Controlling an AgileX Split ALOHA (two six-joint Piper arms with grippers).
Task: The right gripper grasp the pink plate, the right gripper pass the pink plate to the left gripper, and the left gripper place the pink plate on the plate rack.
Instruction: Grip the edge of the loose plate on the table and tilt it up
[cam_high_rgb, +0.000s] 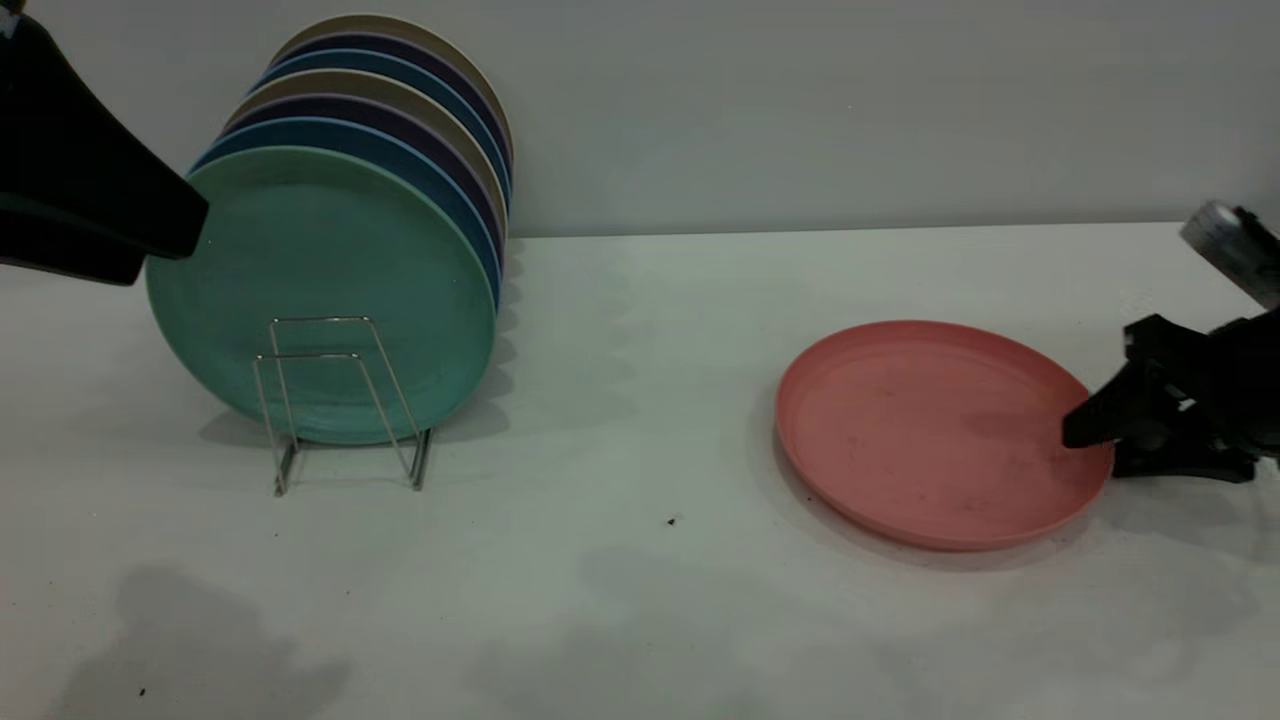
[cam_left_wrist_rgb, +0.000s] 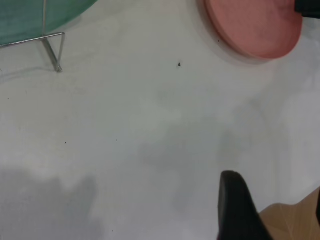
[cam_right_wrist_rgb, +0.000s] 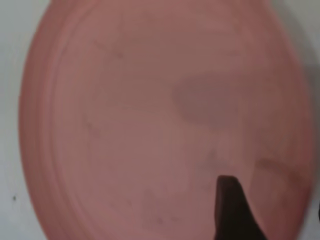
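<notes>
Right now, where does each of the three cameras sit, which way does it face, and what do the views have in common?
Exterior: low in front of the table, facing the wall; shows the plate rack, pink plate, left gripper raised beside the rack, right gripper at the plate's rim.
Left wrist: high, looking down at the table; one own finger shows.
Right wrist: close above the plate; one own finger shows.
Shared: all three show the pink plate.

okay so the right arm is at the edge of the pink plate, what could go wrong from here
1. The pink plate lies flat on the table; the right pincer reaches over only its rim, so a thin bite could slip or push the plate.
2. The plate rack is packed up to the green plate, leaving only the front loops, so placing there could knock that plate.
</notes>
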